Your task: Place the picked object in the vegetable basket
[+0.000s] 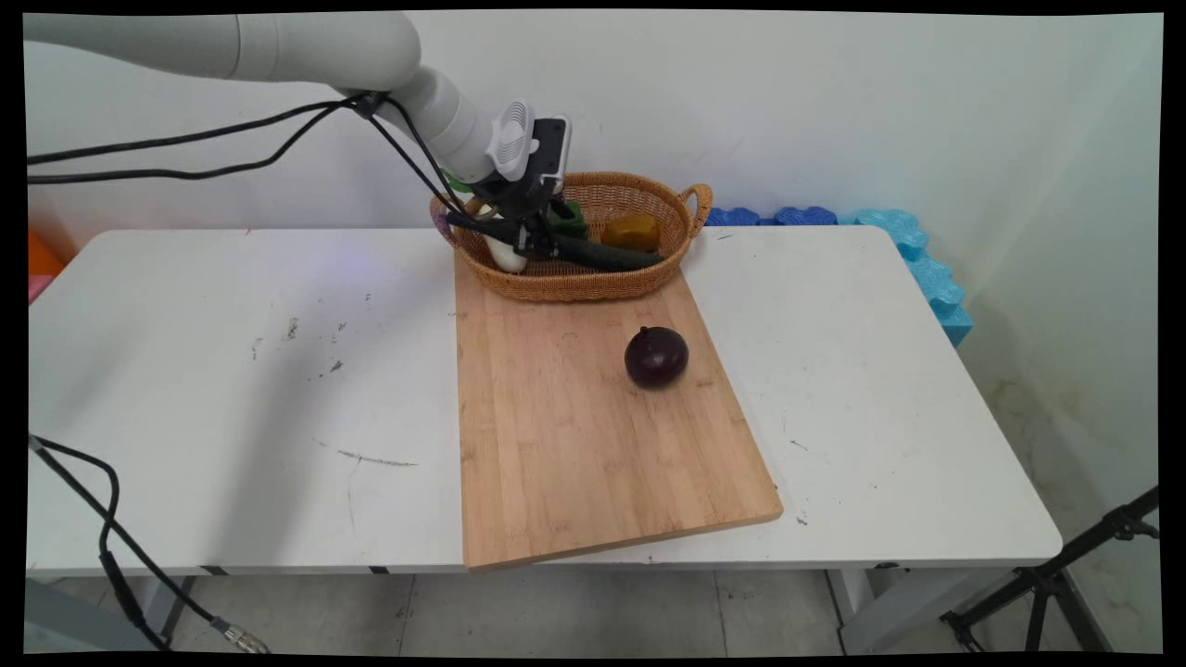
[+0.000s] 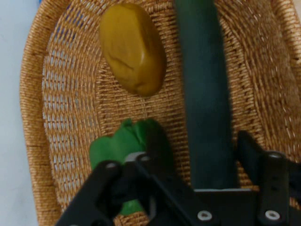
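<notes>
Woven wicker basket [image 2: 70,94], matt wooden board [image 1: 574,435]; smooth glossy onion [image 1: 656,357], matt cucumber [image 2: 207,94]

Room light even and bright, diffuse, from overhead. Soft shadows only: faint one under the arm [image 1: 278,46] on the table [image 1: 232,389], small one beside the purple onion [image 1: 656,357]. No harsh glare. Main view bows at the edges, table edge runs straight. Hand view soft, the cucumber [image 2: 207,94] and basket [image 2: 61,117] weave slightly blurred.

You have one basket [image 1: 593,278], one cutting board [image 1: 574,445], one onion [image 1: 656,357], one cucumber [image 2: 207,94], one potato [image 2: 133,47] and one green pepper [image 2: 120,146].
</notes>
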Action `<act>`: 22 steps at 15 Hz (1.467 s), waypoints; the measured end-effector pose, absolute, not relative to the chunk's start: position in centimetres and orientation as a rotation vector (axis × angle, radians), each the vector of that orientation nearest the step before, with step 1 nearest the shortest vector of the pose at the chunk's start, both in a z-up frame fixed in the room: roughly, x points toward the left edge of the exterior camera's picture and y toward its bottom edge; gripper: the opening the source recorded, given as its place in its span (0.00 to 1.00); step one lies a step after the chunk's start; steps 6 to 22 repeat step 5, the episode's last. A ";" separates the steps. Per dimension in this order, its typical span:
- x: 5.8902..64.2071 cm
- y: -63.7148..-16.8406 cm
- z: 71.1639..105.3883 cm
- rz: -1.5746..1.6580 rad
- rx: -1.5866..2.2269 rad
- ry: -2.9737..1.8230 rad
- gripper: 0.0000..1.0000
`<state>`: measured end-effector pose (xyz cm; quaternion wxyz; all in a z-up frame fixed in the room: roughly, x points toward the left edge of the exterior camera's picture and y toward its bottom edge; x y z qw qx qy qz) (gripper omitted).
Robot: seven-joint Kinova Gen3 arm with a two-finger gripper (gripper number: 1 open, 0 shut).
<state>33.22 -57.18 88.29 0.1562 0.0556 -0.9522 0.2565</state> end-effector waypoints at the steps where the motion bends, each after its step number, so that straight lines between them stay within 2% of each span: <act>1: 33.2 -57.3 88.2 0.734 0.157 -2.727 1.00; 22: 33.1 -57.6 87.7 0.732 0.147 -2.728 1.00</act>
